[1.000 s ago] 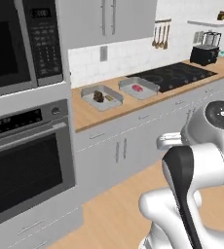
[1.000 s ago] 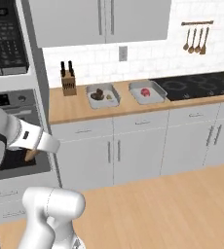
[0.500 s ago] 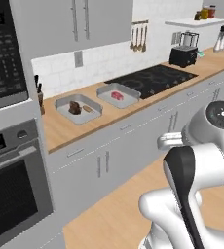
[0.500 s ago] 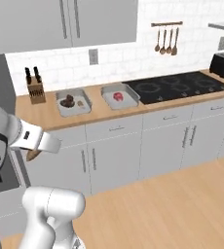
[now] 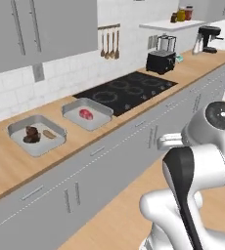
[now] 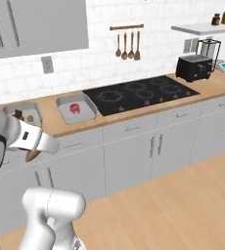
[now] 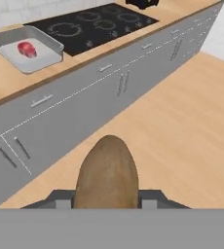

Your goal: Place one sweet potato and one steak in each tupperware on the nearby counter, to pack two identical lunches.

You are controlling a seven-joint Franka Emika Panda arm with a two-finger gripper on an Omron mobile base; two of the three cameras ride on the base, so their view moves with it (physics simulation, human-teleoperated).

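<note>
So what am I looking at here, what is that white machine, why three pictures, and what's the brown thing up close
It's a simulated kitchen with a white robot arm on a base that can drive. Two pictures come from cameras on the base, behind the arm to its left and right. The third looks along the hand, which is shut on a brown sweet potato. On the wooden counter sit two grey trays. The left tray holds a dark steak and a sweet potato; the right tray, beside the black stovetop, holds just a red steak. A toaster stands further along.
</note>
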